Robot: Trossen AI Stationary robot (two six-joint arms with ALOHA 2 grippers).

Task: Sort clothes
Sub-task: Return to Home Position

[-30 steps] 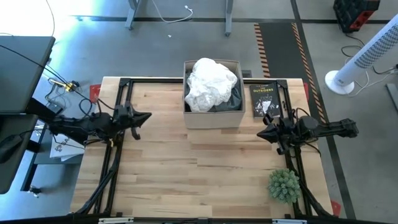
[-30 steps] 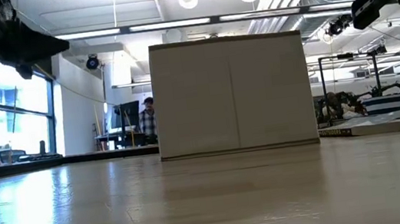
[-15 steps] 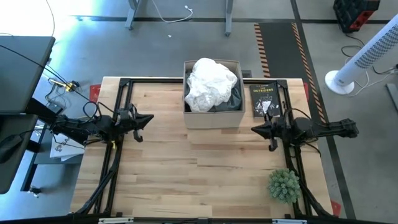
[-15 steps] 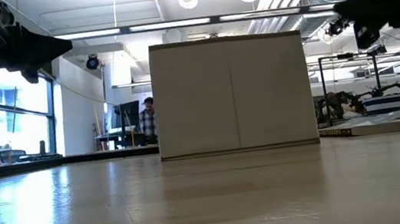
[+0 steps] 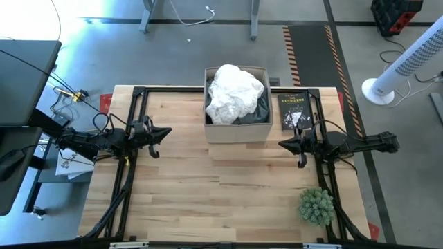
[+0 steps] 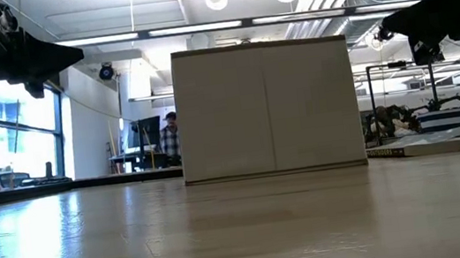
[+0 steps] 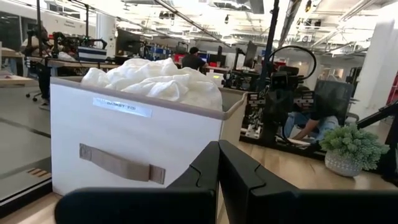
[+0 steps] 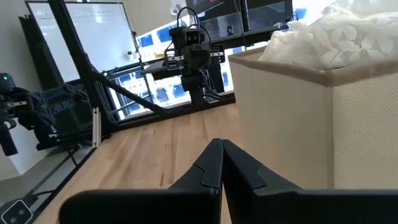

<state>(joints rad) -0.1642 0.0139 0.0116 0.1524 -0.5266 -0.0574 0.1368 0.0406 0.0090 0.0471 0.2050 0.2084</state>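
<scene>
A white garment lies heaped in the open box at the table's far middle, rising above its rim. A dark garment shows under it at the box's right side. The plaid and grey-green garments are hidden. The white heap also shows in the left wrist view and the right wrist view. My left gripper is shut and empty, left of the box and above the table. My right gripper is shut and empty, near the box's right front corner.
A black book lies right of the box. A green potted plant stands at the near right. Bare wooden tabletop stretches in front of the box. A person stands far off in the room behind.
My right gripper has gone down and toward the table's left, closer to the box's right front corner, its fingers staying shut. The clothes and the box have kept still.
</scene>
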